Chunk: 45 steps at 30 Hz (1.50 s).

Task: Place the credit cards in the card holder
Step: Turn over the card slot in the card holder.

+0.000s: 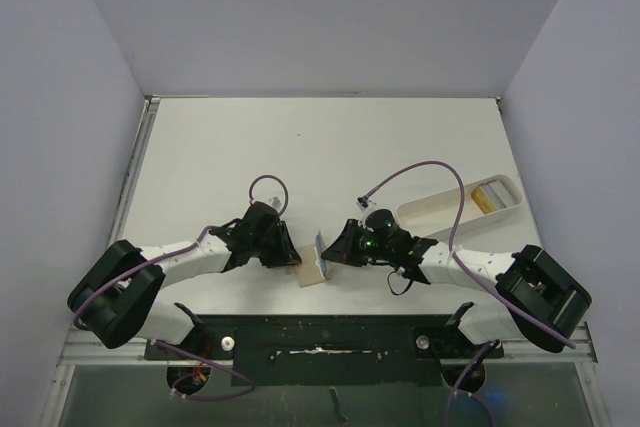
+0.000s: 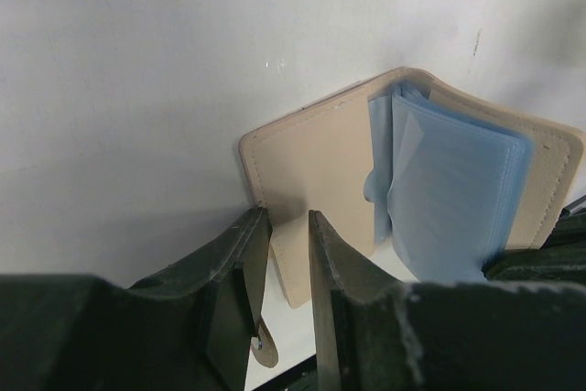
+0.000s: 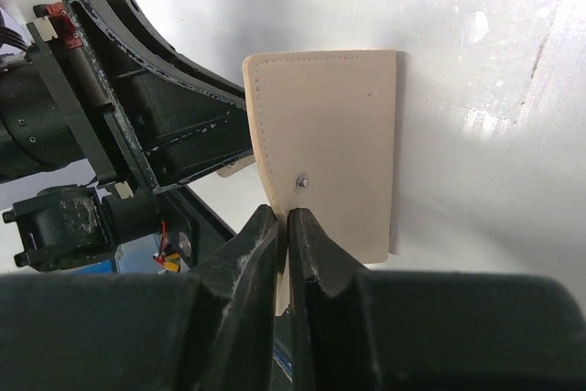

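The tan card holder (image 1: 305, 273) lies open near the table's front edge, between my two grippers. In the left wrist view its light blue sleeves (image 2: 449, 190) fan up from the tan cover (image 2: 311, 162). My left gripper (image 2: 288, 226) has its jaws a little apart, with the holder's cover and the table showing through the gap between them. My right gripper (image 3: 284, 219) is shut on the edge of the other cover (image 3: 330, 135), just below its snap stud (image 3: 301, 181), and that half stands upright. In the top view the left gripper (image 1: 288, 255) and right gripper (image 1: 335, 247) face each other. The credit cards cannot be made out.
A white oblong tray (image 1: 430, 212) sits at the right, with a small yellowish and grey thing (image 1: 487, 197) in its far end. The left arm's black body (image 3: 174, 116) is close to the holder in the right wrist view. White walls enclose the table.
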### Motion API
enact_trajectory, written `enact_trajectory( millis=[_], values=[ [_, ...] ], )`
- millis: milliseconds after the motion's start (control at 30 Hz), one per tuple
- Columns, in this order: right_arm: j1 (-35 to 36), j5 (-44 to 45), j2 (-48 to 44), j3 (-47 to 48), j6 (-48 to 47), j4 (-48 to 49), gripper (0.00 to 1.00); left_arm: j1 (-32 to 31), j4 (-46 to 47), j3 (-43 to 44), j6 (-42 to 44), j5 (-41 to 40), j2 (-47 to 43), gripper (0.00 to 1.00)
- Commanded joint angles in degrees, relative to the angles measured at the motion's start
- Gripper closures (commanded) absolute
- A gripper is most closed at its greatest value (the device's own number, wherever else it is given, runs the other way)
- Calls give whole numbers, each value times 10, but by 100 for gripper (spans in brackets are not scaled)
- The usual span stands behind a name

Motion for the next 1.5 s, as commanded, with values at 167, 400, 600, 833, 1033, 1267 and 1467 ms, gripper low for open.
enact_trajectory(
  millis=[167,400,600,833,1033,1267,1467],
  values=[
    [10,-11,5,-6,11,36,98,-1,3,-16,-2,-4,-8,76],
    [12,-6,4,-5,10,32,98,-1,0,-16,-2,-5,-12,76],
    [13,2,-5,-6,9,27,91,-1,-1,-16,-3,-6,-13,76],
    [14,0,-8,-9,8,29,96,-1,-1,-14,-3,-6,-11,76],
    [13,3,-9,-4,8,22,85,-2,-1,-12,-3,-6,-9,76],
    [13,0,-10,-5,7,26,86,-2,-5,-12,-3,-8,-13,76],
    [13,11,-13,-5,3,6,99,-2,-15,-4,-3,-5,-16,76]
  ],
)
